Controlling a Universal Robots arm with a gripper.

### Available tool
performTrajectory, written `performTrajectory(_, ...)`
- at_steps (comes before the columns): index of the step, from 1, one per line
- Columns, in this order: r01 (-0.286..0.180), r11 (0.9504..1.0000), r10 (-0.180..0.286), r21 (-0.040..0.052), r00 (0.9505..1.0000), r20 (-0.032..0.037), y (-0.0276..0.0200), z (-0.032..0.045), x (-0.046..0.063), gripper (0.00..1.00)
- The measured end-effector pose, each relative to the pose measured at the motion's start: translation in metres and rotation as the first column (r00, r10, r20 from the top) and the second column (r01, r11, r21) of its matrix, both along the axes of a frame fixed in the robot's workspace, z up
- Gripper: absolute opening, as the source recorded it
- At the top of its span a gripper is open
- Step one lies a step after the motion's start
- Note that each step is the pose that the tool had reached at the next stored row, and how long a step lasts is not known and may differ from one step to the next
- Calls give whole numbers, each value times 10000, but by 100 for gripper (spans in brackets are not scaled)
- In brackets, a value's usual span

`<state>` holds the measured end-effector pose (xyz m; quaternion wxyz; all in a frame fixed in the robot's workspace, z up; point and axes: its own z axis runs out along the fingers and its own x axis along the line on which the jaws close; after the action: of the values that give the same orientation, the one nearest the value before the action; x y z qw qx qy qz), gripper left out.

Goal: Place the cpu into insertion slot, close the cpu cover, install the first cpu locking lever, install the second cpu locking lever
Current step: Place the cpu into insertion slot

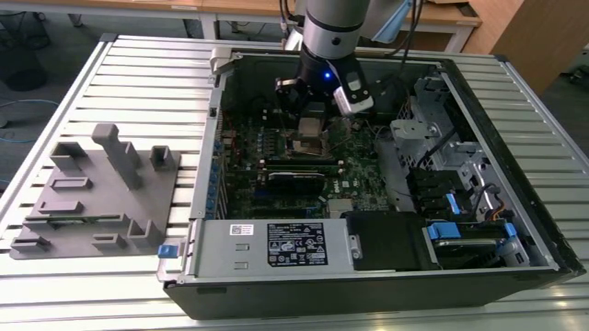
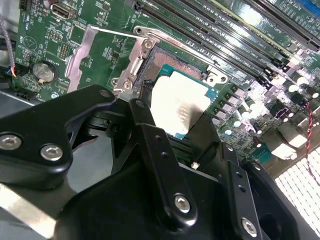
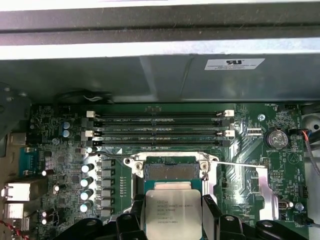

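Silver slats make up the tabletop [image 1: 138, 76], which carries an open black computer case [image 1: 368, 296] at the centre of the exterior view. A grey moulded fixture [image 1: 101, 186] sits close beside the case, toward 9 o'clock. At the case's 6 o'clock edge lies the labelled grey power-supply box [image 1: 267, 245]. The arm [image 1: 333, 27] enters from 12 o'clock and reaches down into the case over the green circuit board [image 1: 359, 165].

The gripper [image 1: 311, 124] hangs just above the board, at about 11 o'clock from the board's middle. In both wrist views its black fingers [image 3: 136, 220] [image 2: 145, 120] are drawn in against two opposite edges of the cpu [image 3: 172, 212] [image 2: 180, 106], pinching it between them. The chip's dull silver top faces the cameras.

The cpu cover [image 3: 265, 192] [image 2: 82, 55] is swung open and lies to one side of the insertion slot [image 3: 170, 172] [image 2: 172, 67], just beside it. Part of the slot's dark contact field is bare, and the held cpu overlaps the rest. Whether the chip already touches the slot cannot be told. Long black memory slots [image 3: 160, 120] run near the socket's far side.
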<state>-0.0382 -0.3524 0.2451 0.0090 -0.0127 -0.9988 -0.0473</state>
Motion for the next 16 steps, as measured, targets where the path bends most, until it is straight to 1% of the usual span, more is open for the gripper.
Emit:
performTrajectory(8,14,10000,-14,-3,10000,0,0,-7,0,54)
performTrajectory(10,263,9997,-263,-2,9997,0,0,-9,0,54)
performTrajectory(12,614,9981,-614,-2,9981,0,0,-12,0,54)
performTrajectory(14,988,9951,-988,-3,9951,0,0,-15,0,54)
performTrajectory(16,1345,9909,-1345,-2,9909,0,0,-19,0,54)
